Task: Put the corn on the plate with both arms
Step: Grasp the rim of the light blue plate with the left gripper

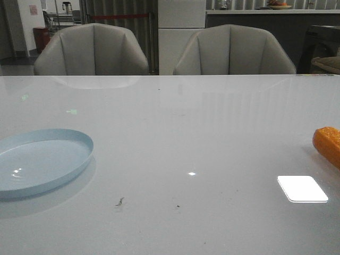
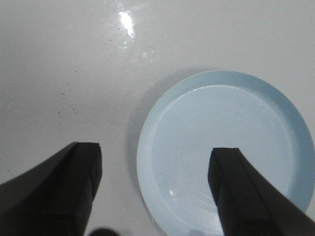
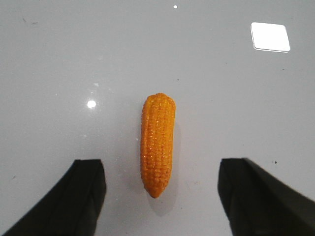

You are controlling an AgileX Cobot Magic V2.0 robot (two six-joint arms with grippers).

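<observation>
orange corn with bumpy kernel rows, pale blue plate, white table

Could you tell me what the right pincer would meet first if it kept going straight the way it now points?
Most likely the corn, which lies well below the open right pincer fingers on the table; depth is hard to judge.

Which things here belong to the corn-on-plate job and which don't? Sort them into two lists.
Part of the job:
- corn, lying on the table well below the open right hand's fingers
- plate, bare, at the table's left
- left hand, open above the plate's edge

Not part of the job:
- two grey chairs behind the table
- small dark specks on the tabletop
</observation>
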